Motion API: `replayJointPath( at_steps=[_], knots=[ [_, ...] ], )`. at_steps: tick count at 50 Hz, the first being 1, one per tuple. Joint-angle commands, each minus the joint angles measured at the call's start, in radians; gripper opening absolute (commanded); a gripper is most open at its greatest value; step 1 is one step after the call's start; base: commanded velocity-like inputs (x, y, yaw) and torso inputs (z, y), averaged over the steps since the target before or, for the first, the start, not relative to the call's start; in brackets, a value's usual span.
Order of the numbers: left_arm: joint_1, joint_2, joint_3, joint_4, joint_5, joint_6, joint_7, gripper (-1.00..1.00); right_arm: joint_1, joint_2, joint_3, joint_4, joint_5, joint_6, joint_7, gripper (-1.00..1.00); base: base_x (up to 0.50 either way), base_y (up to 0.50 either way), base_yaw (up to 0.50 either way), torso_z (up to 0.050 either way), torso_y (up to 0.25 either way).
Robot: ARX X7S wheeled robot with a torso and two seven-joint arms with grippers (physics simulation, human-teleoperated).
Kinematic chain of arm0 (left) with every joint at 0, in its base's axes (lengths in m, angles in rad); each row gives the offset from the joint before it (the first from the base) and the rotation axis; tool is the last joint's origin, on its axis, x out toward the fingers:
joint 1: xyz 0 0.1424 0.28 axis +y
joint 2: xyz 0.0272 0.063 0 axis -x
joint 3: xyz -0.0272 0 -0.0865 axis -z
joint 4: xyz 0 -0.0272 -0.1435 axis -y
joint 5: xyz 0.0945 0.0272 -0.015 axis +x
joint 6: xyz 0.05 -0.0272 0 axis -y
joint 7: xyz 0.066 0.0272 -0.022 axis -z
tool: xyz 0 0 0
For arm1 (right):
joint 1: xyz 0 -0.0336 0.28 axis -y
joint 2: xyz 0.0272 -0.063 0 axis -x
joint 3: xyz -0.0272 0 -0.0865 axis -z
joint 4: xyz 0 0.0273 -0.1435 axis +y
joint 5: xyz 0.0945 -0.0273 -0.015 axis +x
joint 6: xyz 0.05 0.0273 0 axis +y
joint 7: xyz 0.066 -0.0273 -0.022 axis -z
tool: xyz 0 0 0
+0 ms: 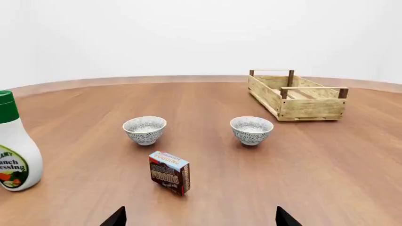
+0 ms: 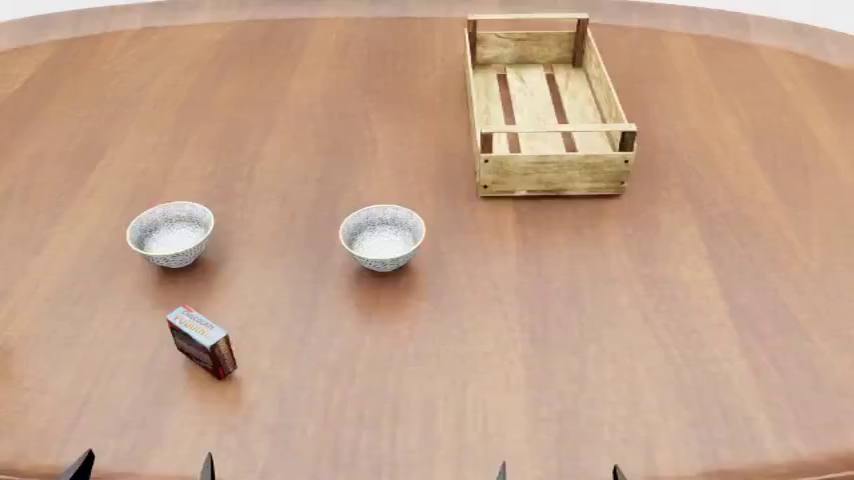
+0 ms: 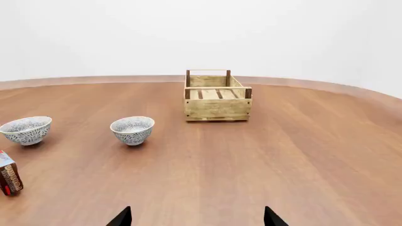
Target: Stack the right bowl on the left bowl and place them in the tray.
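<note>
On the brown wooden counter (image 2: 694, 300) two patterned bowls sit upright and apart from each other, both with nothing inside them. The left bowl (image 2: 171, 233) stands toward the robot's left side, and the right bowl (image 2: 383, 236) stands nearer the middle, level with it. The tray (image 2: 555, 172), a long light-wood slatted crate with darker corner posts, lies farther back and to the right of the right bowl, well apart from both bowls, and nothing is in it. A small red-and-blue box (image 2: 203, 342) stands nearer the robot than the left bowl, turned at an angle, touching neither bowl. In the left wrist view a white dressing bottle (image 1: 15, 146) with a green cap stands at the counter's left edge of sight, away from the bowls. The left end effector (image 2: 143, 466) shows only as two dark fingertips at the bottom edge of the head view, spread apart and holding nothing; the right end effector (image 2: 558, 472) likewise shows two separated tips, open and empty, both low over the near edge of the counter.
</note>
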Motion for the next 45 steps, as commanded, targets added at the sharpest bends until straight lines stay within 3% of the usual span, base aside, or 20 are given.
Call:
replayJointPath(
  at_steps=[1,17,33,45],
  knots=[
    [0.0,-0.016,0.02,-0.005,-0.002,0.014,-0.028,1.0,-0.02,0.017,-0.027,-0.048,0.012,0.02,0.014,1.0,0.0,0.0,0.0,0.0,0.0],
    [0.014,-0.058,0.053,0.05,-0.069,-0.008,-0.062,1.0,-0.028,0.054,-0.072,-0.068,0.023,0.004,0.086,1.0,0.0,0.0,0.0,0.0,0.0],
    [0.014,-0.08,0.079,0.046,-0.071,0.002,-0.102,1.0,-0.034,0.078,-0.112,-0.066,0.022,-0.003,0.117,1.0,0.0,0.5,0.0,0.0,0.0],
    [0.011,-0.091,0.092,0.063,-0.106,-0.041,-0.109,1.0,-0.031,0.09,-0.128,-0.065,0.044,0.011,0.127,1.0,0.0,0.02,0.0,0.0,0.0]
  ],
)
